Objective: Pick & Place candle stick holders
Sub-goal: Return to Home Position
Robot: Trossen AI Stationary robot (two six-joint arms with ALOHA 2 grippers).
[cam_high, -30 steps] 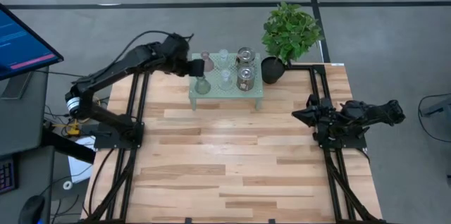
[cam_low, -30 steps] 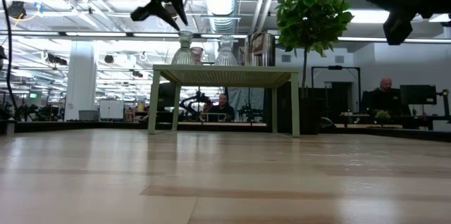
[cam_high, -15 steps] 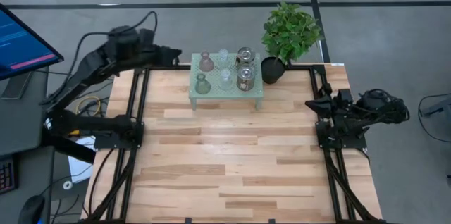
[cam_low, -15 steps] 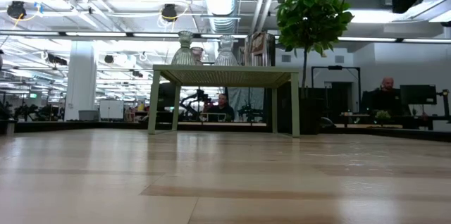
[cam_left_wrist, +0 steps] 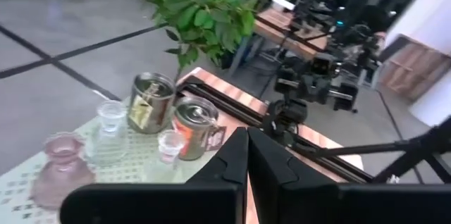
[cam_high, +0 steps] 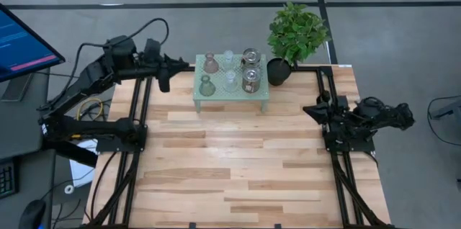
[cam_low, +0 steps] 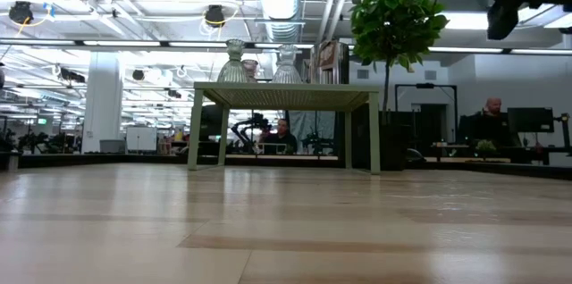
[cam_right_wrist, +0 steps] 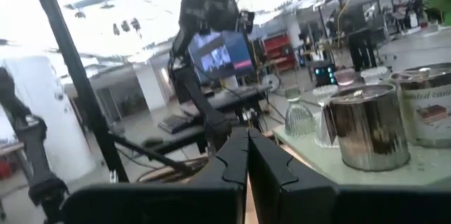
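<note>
Six holders stand on the mint-green perforated stand [cam_high: 232,96] at the table's far edge. They are a pinkish glass one [cam_high: 210,63], a greenish glass one [cam_high: 207,86], two clear ones [cam_high: 228,60] [cam_high: 230,81] and two silvery jars [cam_high: 251,58] [cam_high: 251,81]. My left gripper [cam_high: 186,63] is shut and empty, just left of the stand and pointing toward it; its own view [cam_left_wrist: 246,160] looks over the holders. My right gripper [cam_high: 307,110] is shut and empty at the table's right side, raised, pointing toward the stand [cam_right_wrist: 246,153].
A potted green plant [cam_high: 297,33] in a black pot [cam_high: 278,71] stands just right of the stand. The black frame rails [cam_high: 140,121] [cam_high: 338,164] run along both table sides. Bare wooden tabletop [cam_high: 230,164] lies in front of the stand. People sit at desks in the room beyond [cam_low: 490,119].
My left gripper has drawn back from above the stand's pinkish holder toward the table's left edge, then come back part of the way toward the stand. The holders stand as before.
</note>
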